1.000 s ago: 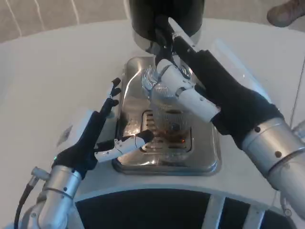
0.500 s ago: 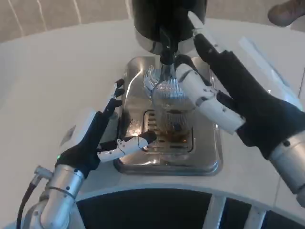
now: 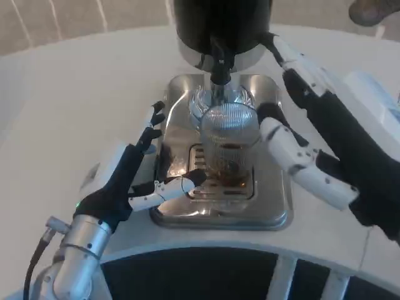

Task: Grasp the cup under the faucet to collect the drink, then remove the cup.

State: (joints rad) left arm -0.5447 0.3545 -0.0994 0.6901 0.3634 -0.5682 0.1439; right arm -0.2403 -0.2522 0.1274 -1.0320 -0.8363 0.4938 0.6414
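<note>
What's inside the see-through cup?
The cup has a brown drink at the bottom, and the rest looks empty. It stands on a slotted grate in the shiny metal tray. The ribbed glass blurs things, so how full it is stays hard to tell.

Ribbed clear glass cup sits on a glossy, mirror-polished steel drip tray; matt white table, glossy black dispenser.

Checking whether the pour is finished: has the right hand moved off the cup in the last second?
Yes. The right hand has drawn back rightward from the cup, which stands on the drip tray beneath the faucet.
</note>
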